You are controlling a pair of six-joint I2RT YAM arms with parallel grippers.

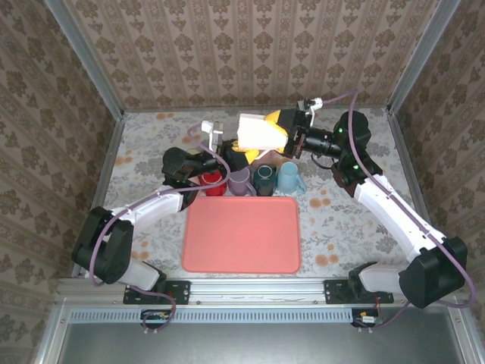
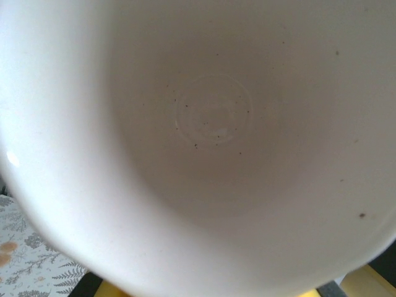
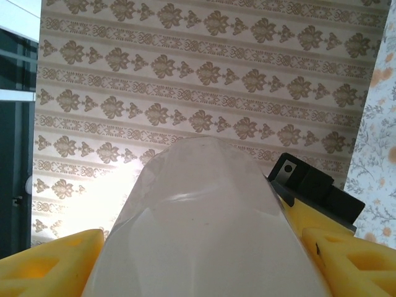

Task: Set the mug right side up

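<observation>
White mug [image 1: 256, 130] held in the air over the back of the table [image 1: 341, 212], lying on its side.

The right claw [image 1: 265, 136] is clamped on the mug, its yellow fingers [image 3: 49, 263] pressed against either side of the body, with the base end toward the right wrist camera. The mouth points at the left arm, and the left wrist view looks straight into the speckled white interior [image 2: 204, 117]. The left claw [image 1: 217, 144] is closed together just beside the mouth; whether it pinches the rim cannot be told. Below stand a red cup [image 1: 212, 182], a lilac cup [image 1: 239, 180], a dark teal cup [image 1: 265, 178] and a light blue mug [image 1: 289, 178], lined along the far edge of a pink tray [image 1: 241, 233].
</observation>
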